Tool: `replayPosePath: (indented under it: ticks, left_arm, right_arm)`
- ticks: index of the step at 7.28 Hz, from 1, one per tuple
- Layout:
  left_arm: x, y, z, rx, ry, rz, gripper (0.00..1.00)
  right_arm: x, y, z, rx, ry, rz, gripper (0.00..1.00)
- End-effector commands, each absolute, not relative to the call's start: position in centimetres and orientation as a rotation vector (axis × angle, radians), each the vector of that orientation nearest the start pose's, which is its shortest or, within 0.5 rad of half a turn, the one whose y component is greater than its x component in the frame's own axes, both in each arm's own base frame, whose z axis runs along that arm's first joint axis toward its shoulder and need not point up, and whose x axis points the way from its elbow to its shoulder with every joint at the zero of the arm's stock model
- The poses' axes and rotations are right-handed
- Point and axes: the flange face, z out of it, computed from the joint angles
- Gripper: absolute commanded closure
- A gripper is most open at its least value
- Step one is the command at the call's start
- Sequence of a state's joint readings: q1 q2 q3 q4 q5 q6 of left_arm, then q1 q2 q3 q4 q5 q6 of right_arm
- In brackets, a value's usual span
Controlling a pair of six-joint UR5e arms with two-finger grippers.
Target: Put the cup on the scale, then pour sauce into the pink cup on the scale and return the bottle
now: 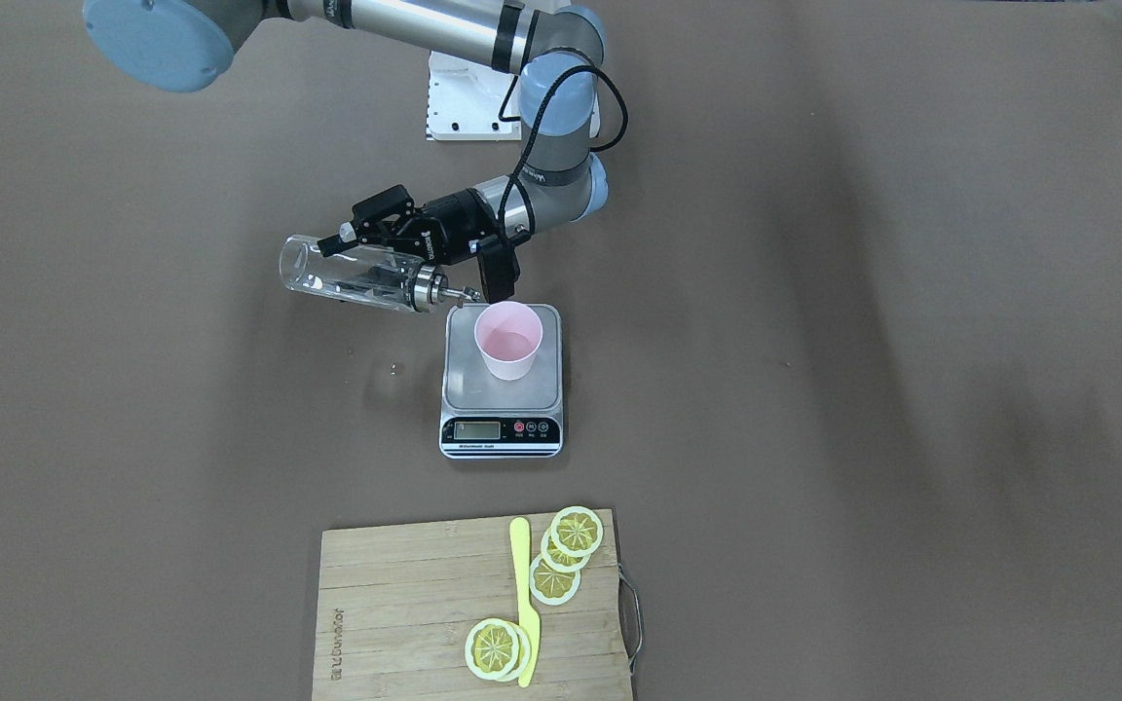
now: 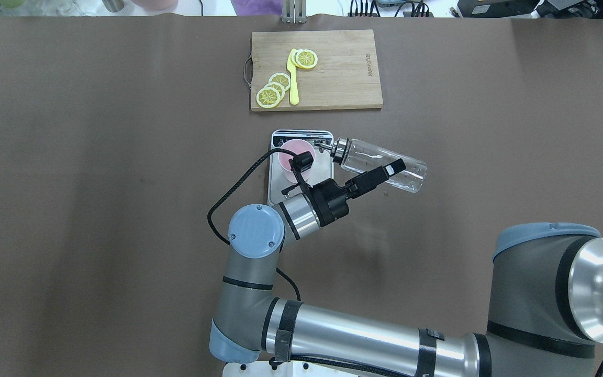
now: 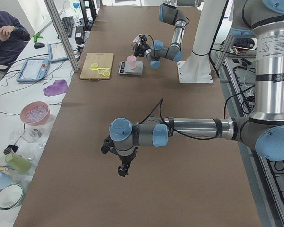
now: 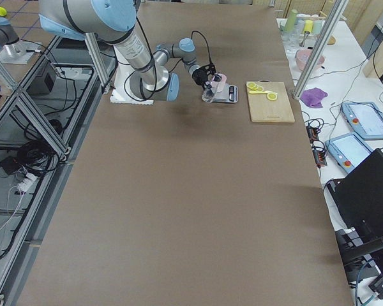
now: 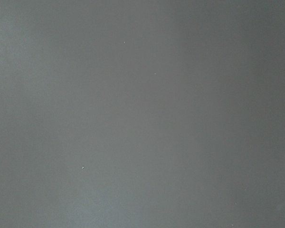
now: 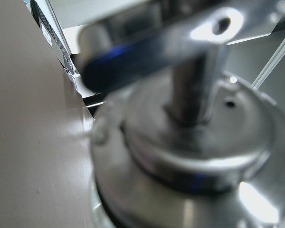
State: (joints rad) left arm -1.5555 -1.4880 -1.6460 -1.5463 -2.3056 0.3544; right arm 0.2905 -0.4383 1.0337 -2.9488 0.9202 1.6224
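The pink cup [image 1: 508,339] stands upright on the scale [image 1: 464,385], whose black panel faces away from the robot; it also shows in the overhead view [image 2: 287,148], partly behind the wrist. My right gripper [image 1: 358,261] is shut on the clear bottle [image 1: 327,275] and holds it tilted almost level above the table. The metal cap and spout [image 1: 452,293] point at the cup's rim. The right wrist view shows mainly the blurred cap [image 6: 190,156]. My left gripper [image 3: 120,163] hangs over bare table far from the scale; I cannot tell whether it is open or shut.
A wooden cutting board [image 1: 395,604] with lemon slices [image 1: 576,533] and a yellow knife [image 1: 525,599] lies beyond the scale. A person [image 3: 4,33] sits at a side table with bowls and tablets.
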Motion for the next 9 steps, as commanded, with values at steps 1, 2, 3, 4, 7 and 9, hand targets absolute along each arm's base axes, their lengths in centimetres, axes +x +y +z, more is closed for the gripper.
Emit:
replayPosePath:
  ticks: [1, 2, 3, 4, 7, 9]
  left_arm:
    - [-6.0, -45.5, 66.6, 0.094, 0.733, 0.341, 0.02]
    - [-6.0, -45.5, 66.6, 0.094, 0.733, 0.341, 0.02]
    - [-6.0, -45.5, 66.6, 0.094, 0.733, 0.341, 0.02]
    - [-6.0, -45.5, 66.6, 0.094, 0.733, 0.341, 0.02]
    - [-6.0, -44.9, 67.0, 0.089, 0.736, 0.339, 0.02]
    - [-6.0, -44.7, 67.2, 0.084, 0.736, 0.337, 0.02]
  right_arm:
    - [-63.5, -39.1, 24.3, 0.507, 0.852, 0.052, 1.00]
    - [-63.4, -39.1, 24.2, 0.506, 0.859, 0.050, 1.00]
    - [-63.4, -39.0, 24.2, 0.504, 0.862, 0.049, 1.00]
    - [-63.4, -39.1, 24.3, 0.499, 0.882, 0.041, 1.00]
    - [-63.5, -39.1, 24.7, 0.497, 0.901, 0.038, 1.00]
    - [-63.7, -39.0, 25.5, 0.482, 0.928, 0.032, 1.00]
